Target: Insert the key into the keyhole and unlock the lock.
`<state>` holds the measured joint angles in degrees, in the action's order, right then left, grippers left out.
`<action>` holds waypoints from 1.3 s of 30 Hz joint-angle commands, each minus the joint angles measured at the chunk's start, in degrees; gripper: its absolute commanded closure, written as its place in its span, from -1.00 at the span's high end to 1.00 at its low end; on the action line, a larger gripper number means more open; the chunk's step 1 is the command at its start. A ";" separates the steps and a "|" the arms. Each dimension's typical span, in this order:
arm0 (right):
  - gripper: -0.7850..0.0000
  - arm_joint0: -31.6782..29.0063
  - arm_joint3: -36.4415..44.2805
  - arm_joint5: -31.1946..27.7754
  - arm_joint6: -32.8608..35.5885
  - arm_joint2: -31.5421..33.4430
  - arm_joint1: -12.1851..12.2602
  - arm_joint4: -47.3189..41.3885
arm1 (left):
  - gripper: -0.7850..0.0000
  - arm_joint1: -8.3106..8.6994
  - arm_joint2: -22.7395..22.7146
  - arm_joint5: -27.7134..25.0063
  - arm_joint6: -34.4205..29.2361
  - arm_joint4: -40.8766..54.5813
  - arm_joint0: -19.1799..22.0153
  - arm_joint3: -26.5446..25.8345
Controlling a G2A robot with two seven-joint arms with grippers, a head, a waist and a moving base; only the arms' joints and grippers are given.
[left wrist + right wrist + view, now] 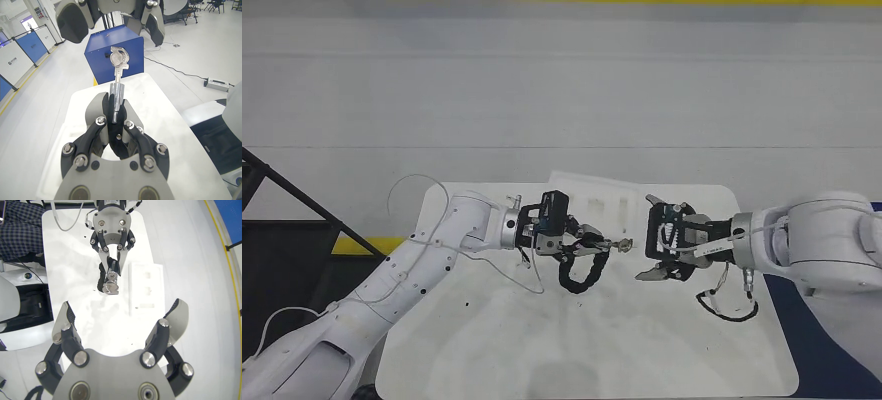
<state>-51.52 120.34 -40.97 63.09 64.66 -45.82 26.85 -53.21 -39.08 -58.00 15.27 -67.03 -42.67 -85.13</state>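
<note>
My left gripper point(597, 243) point(115, 98) is shut on a chrome lock cylinder point(117, 94) point(112, 275) with a black cable loop point(577, 275) hanging from it, held above the white table point(542, 350). A silver key point(120, 57) point(622, 243) point(110, 289) sits in the keyhole, its head sticking out toward my right gripper. My right gripper point(649, 237) point(122, 313) faces the key head a short way off. It is open, one finger point(71, 26) on each side of the key's line, touching nothing.
A white foam tray point(592, 195) point(145, 287) with small recesses lies on the table behind the lock. A blue cabinet point(113, 55) stands on the floor past the table's edge. A loose black cable point(732, 305) hangs beside the right arm.
</note>
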 commanded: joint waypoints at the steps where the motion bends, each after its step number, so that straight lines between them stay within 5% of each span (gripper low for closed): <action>1: 1.00 -0.79 0.67 -1.80 -1.58 0.16 0.09 2.46 | -1.00 0.03 0.76 0.00 -0.45 0.40 0.48 0.02; 8: 1.00 -2.55 2.66 -4.28 -4.09 -2.88 0.36 10.53 | -1.00 0.04 2.93 0.00 -0.75 1.54 2.18 0.73; 14: 0.00 -2.88 4.43 -3.85 -6.21 -3.94 0.24 15.29 | -1.00 0.02 4.50 0.00 -0.20 2.07 3.40 1.78; 30: -0.44 -4.62 7.85 -2.99 -8.50 -4.46 0.46 23.29 | -1.00 0.11 7.08 0.00 1.57 1.88 5.05 2.54; 39: -1.00 -5.97 8.96 -1.28 -10.70 -3.70 0.56 26.06 | -1.00 0.25 8.25 0.00 2.76 1.70 5.73 2.45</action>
<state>-57.41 129.27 -42.26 52.54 60.89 -45.27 52.78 -52.98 -30.95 -58.00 17.94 -65.29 -37.01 -82.70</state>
